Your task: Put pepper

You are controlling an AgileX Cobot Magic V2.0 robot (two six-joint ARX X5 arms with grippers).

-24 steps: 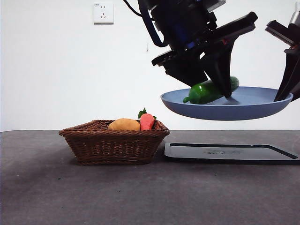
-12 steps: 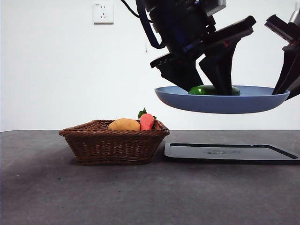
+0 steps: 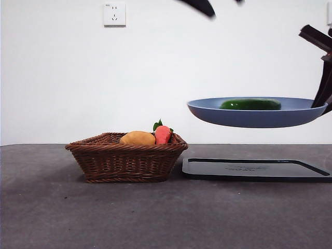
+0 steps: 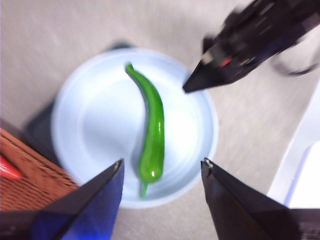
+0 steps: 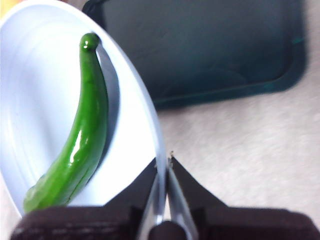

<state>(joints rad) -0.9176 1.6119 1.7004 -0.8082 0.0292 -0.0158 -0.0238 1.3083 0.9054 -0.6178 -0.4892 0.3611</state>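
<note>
Above your dark surface (image 3: 155, 218) and black tray (image 3: 254, 168), the blue plate (image 3: 257, 116) hangs pinched at its rim by your right gripper (image 5: 163, 162), your left gripper (image 4: 161, 172) spread empty above, the pepper (image 3: 250, 104) lying on the plate.

A glossy dark green is shown by the pepper (image 3: 250, 104), which is carried on a plain blue plate (image 3: 244, 118). A brown woven pattern is seen on the basket (image 3: 126, 162), in which a tan-orange oval item (image 3: 137, 138) and a red-orange, green-leafed one (image 3: 162, 134) are held. The tray (image 3: 256, 169) is black, the desk (image 3: 104, 212) dark grey.
</note>
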